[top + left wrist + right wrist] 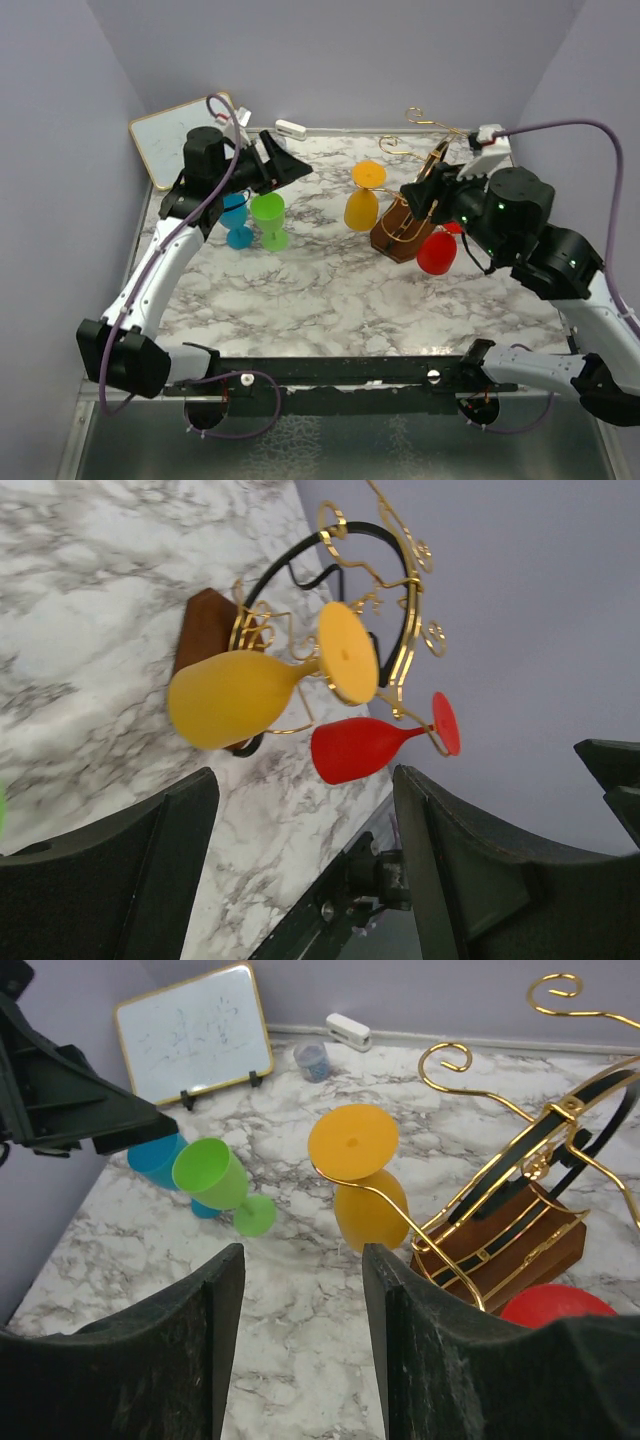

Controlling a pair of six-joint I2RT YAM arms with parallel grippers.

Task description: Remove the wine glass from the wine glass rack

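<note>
The gold wire rack [398, 238], with curled arms and a dark brown wooden base, stands on the right half of the white and grey marbled counter [300, 290]. An orange plastic wine glass [361, 208] hangs on it upside down. Its round foot lies on top of one gold arm, the stem passes through the wire, and the bowl points down. This glass is on the side of the rack that faces the left arm. A red plastic wine glass [437, 253] hangs in the same way on the near side of the rack, close to the right arm.

The right end effector [302, 1255] has its two dark fingers partly open, and nothing is between them. Its camera looks at the orange glass, which is near it but apart from it. In the top view this end effector lies over the wire of the rack, and I cannot tell if it touches the wire.

The left end effector [305, 780] is spread and also holds nothing. It hangs above the left half of the counter, well apart from the rack, and points toward it.

Under it, a green plastic wine glass [268, 218] and a blue plastic wine glass [236, 218] stand upright, just beside each other. A small whiteboard with a gold frame [172, 140] leans in the far left corner.
</note>
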